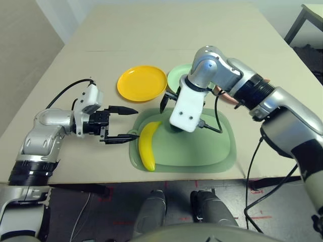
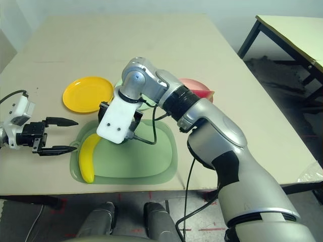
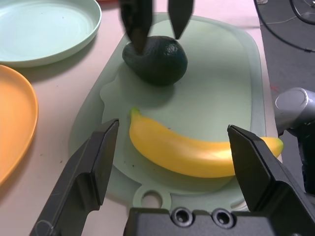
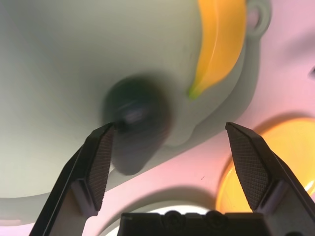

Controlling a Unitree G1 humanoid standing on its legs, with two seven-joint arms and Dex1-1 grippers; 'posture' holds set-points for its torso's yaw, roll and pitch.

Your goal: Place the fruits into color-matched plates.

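Observation:
A yellow banana [image 1: 148, 146] lies on the left part of the green mat [image 1: 212, 151]. A dark green avocado [image 3: 157, 59] also rests on the mat, beyond the banana. My right gripper [image 4: 170, 130] points down just over the avocado, open, holding nothing. My left gripper [image 1: 118, 123] hovers at the mat's left edge, open and empty, facing the banana. The yellow-orange plate [image 1: 141, 83] and the mint green plate [image 1: 176, 75] sit behind the mat. The pink plate [image 2: 192, 83] lies behind my right forearm with a red piece [image 2: 207, 94] on it, mostly hidden.
My right arm [image 1: 237, 80] reaches across the mat from the right and covers part of the mint plate. A black cable [image 1: 212, 126] hangs from its wrist over the mat. Bare tabletop [image 1: 166, 35] stretches behind the plates.

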